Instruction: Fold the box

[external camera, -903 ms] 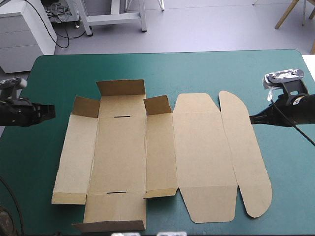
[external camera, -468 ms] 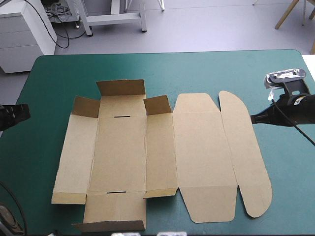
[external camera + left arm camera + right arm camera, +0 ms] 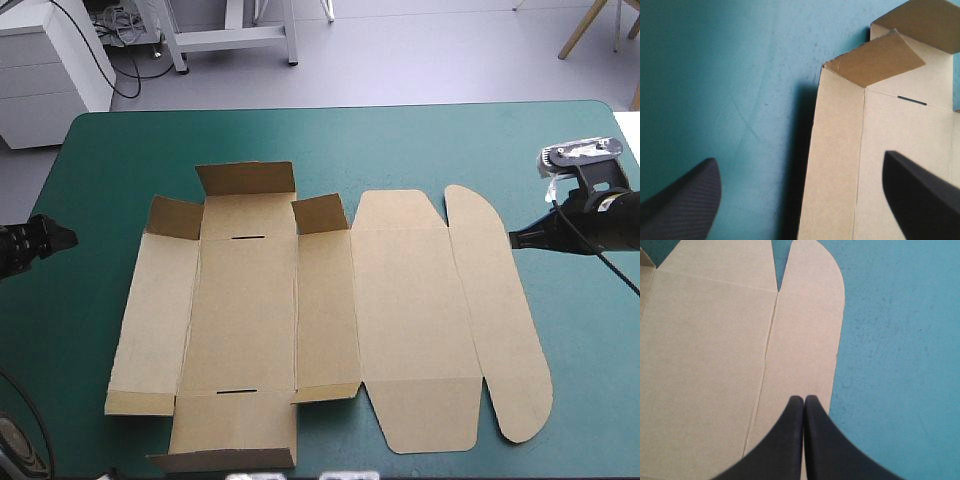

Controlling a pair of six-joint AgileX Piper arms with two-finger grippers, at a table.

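At mid worktop [image 3: 400, 140]: box [image 3: 320, 320], flat, small far flaps raised, long axis left to right. Right end effector [image 3: 513, 240]: clenched, empty, tip over box's rounded flap, nearer. Left end effector [image 3: 55, 240]: released, apart, box lying rightward.

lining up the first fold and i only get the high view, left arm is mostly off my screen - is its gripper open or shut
observer: Open. In the left wrist view the left gripper has its fingers wide apart, and the side edge of the box lies ahead, between them.
operator: ok and the right one, just looks like a single point from here
observer: Shut. In the right wrist view the fingers of the right gripper meet in one pointed arch, with the tip over the rounded flap. I cannot tell whether it touches the board.
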